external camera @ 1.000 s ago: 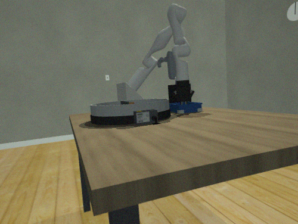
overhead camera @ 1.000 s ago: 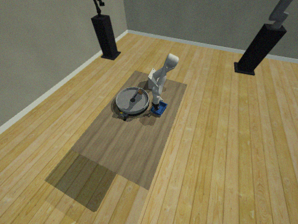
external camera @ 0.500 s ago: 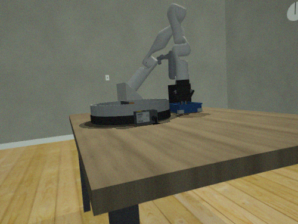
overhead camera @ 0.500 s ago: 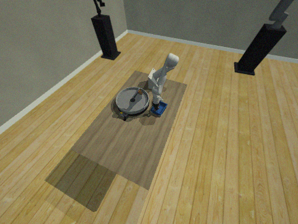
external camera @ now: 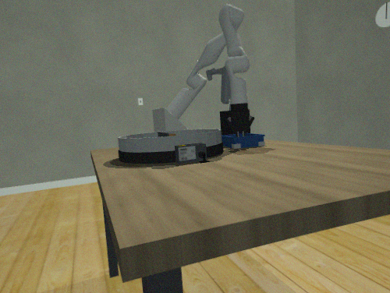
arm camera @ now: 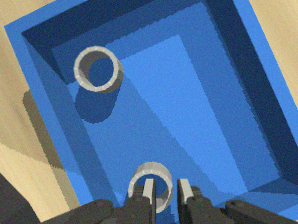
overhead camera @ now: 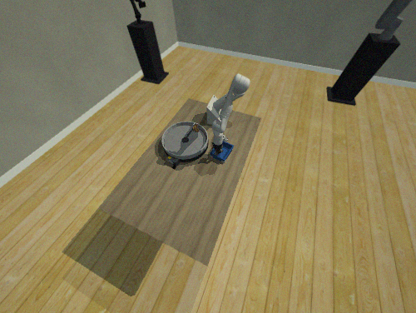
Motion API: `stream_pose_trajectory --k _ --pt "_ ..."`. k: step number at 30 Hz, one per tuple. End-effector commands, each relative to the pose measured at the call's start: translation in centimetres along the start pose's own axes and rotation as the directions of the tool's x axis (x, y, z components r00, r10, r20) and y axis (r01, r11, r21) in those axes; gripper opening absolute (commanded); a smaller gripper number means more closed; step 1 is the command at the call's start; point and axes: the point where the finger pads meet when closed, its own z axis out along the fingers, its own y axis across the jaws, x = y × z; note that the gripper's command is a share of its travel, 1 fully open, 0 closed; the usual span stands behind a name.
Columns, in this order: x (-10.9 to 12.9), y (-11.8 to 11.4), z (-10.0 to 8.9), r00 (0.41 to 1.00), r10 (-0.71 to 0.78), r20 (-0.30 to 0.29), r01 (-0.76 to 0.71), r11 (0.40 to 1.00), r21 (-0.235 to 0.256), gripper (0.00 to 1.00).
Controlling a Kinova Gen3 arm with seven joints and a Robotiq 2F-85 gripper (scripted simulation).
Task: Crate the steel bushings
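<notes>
With its fingers slightly apart on nothing, the gripper (overhead camera: 215, 151) (external camera: 240, 134) (arm camera: 166, 192) sits directly above the near bushing (arm camera: 151, 167) in the crate (overhead camera: 231, 146) (external camera: 255, 141) (arm camera: 35, 75), toward the counter's (overhead camera: 179, 208) (external camera: 234, 195) (arm camera: 10, 100) right-hand edge in the top view; straight up looks safest.

Arm (overhead camera: 224, 116) (external camera: 237, 64) bent; gripper (overhead camera: 217, 151) (external camera: 240, 134) (arm camera: 166, 192) pointing down, fingers narrowly apart.
</notes>
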Motion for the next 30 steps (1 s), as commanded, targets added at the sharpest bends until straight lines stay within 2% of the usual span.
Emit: stream_pose_trajectory --k 1,14,19,30 --pt "-0.1 0.1 -0.4 1.0 0.0 0.004 0.0 1.0 -0.001 0.16" --pt "-0.1 0.1 -0.5 1.0 0.0 0.004 0.0 1.0 -0.001 0.16" --pt "-0.1 0.1 -5.9 1.0 0.0 0.004 0.0 1.0 -0.001 0.16" --pt "-0.1 0.1 -5.9 1.0 0.0 0.004 0.0 1.0 -0.001 0.16"
